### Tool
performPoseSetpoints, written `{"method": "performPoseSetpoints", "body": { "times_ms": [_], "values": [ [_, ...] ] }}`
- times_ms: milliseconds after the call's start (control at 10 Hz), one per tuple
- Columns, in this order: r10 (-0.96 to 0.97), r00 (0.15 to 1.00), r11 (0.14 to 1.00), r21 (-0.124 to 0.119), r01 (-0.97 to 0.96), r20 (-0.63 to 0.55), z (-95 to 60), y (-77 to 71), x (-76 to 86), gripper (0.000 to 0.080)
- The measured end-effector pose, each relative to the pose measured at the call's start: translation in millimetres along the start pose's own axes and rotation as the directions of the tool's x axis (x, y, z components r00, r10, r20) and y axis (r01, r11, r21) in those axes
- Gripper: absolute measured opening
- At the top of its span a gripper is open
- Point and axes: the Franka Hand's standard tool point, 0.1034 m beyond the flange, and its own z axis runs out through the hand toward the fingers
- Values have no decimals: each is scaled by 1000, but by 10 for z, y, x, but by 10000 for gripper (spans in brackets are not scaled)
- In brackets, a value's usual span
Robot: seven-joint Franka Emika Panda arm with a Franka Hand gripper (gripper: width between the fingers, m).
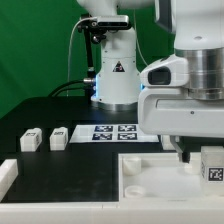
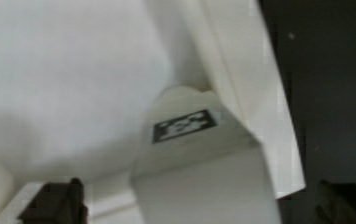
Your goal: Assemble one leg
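The marker board [image 1: 113, 131] lies flat on the black table [image 1: 50, 108] — green backdrop [image 1: 30, 45] behind.

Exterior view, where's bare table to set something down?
The black table is bare behind the two loose legs, up to the robot base. It is also bare in front of those legs. The exterior view's right is crowded: gripper over the white tray-like part.

The gripper's [image 1: 192, 150] fingertips showed just above the tray [image 1: 150, 185] wall, and it was open. 1 leg [image 1: 213, 163] was cut by the exterior view's right edge. The wrist view was blurred.
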Motion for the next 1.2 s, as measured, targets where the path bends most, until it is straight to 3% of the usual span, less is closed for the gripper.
{"method": "performPoseSetpoints", "body": {
  "times_ms": [300, 500, 800, 900, 1000, 1200],
  "values": [
    [19, 1000, 1000, 2, -19, -8, -2, 3, 15, 640],
    [159, 987, 987, 6, -159, -6, -1, -8, 12, 296],
    [433, 901, 901, 10, -433, 0, 6, -1, 27, 292],
    [560, 828, 828, -5, -560, 19, 0, 13, 68, 292],
    [683, 729, 731, -35, -682, 41, -5, 22, 85, 292],
    [891, 451, 453, -47, -890, 59, -11, 44, 74, 292]
  ]
}}
